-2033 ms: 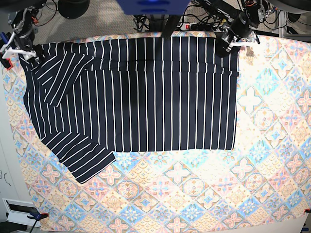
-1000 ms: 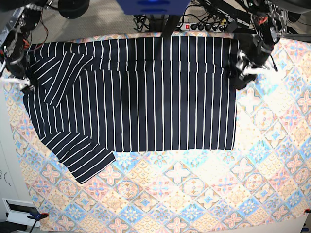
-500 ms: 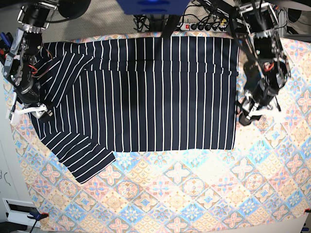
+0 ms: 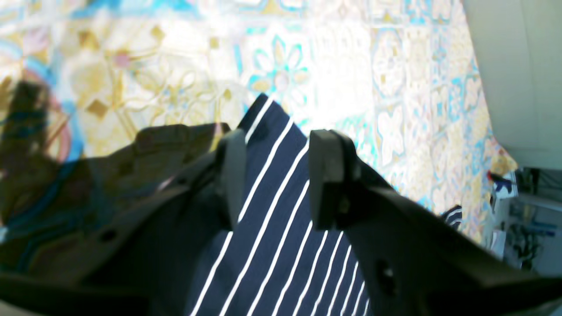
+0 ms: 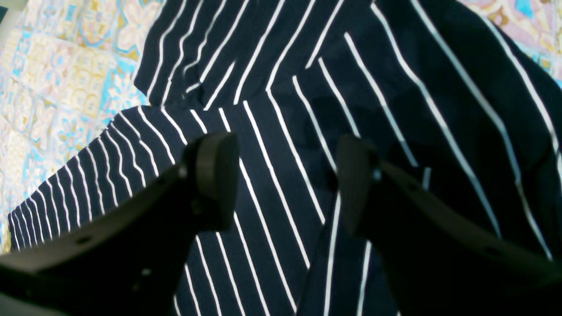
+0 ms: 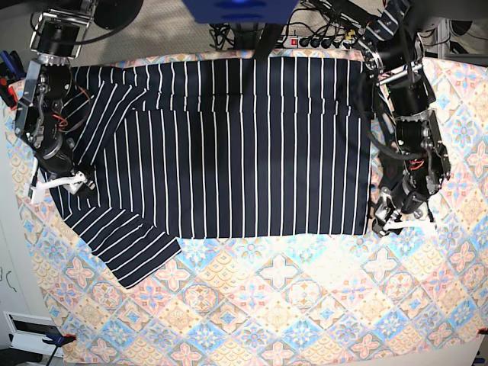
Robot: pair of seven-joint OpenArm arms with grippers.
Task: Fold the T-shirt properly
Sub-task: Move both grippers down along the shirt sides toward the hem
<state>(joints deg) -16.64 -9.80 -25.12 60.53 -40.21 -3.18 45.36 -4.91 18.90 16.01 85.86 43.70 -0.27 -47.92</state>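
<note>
Both hands dropped lower — left hand (image 6: 386,221), right hand (image 6: 62,183) — jaws apart over soft striped T-shirt (image 6: 244,145).

Desk (image 6: 320,320) fully covered by a pastel floral-tile tablecloth (image 6: 427,290). Dark navy T-shirt (image 6: 244,145) with thin white stripes lies spread flat on the cloth, occupying the far half. One short sleeve (image 6: 126,248) angles out toward the near-left; the shirt's straight edge (image 6: 369,168) runs along the right. Near half of the cloth is bare.
</note>
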